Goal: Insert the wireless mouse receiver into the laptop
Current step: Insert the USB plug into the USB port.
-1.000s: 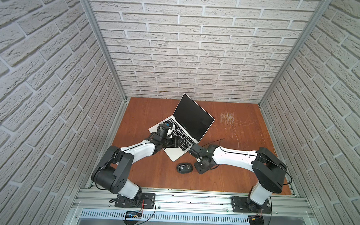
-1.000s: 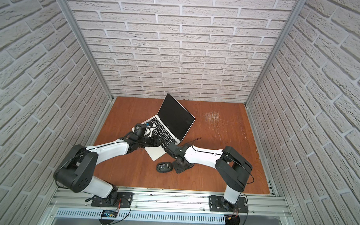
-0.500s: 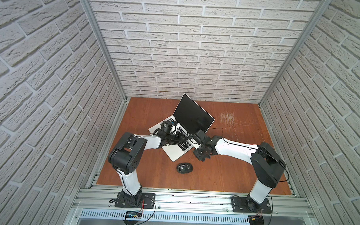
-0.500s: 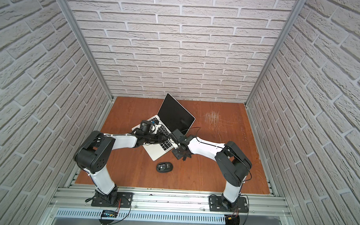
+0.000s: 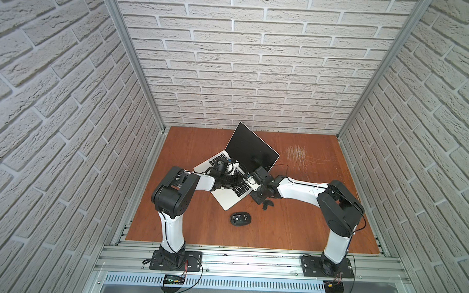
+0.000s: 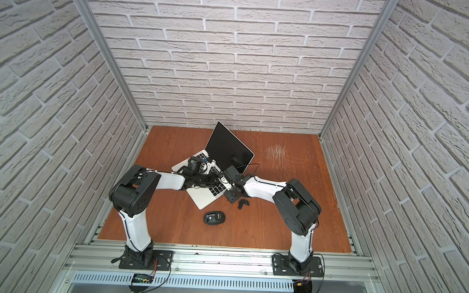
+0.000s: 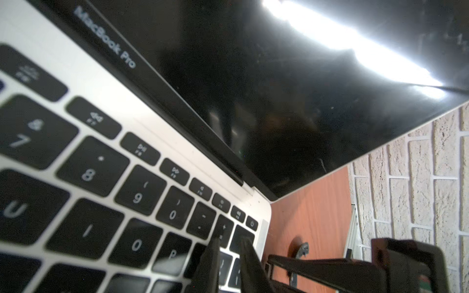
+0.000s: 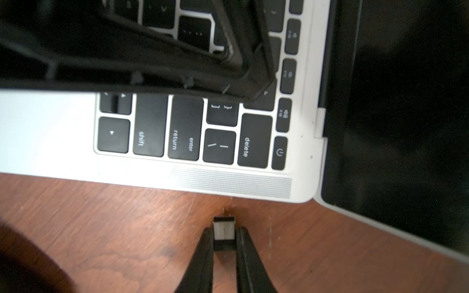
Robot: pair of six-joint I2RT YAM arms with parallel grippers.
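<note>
Receiver (image 8: 224,228) in right gripper (image 8: 225,231), near laptop (image 8: 50,132)

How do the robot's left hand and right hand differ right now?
The right hand is shut on the wireless mouse receiver; the left hand, nearly closed, holds nothing. The right hand is over the table, just off the laptop; the left hand is above its keys. Both are black.

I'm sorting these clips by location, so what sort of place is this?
Probably a robot lab test cell, not a real room: brick-patterned panels framed by aluminium posts, two robot arms bolted to a metal rail, and a wooden board with a laptop and mouse.
</note>
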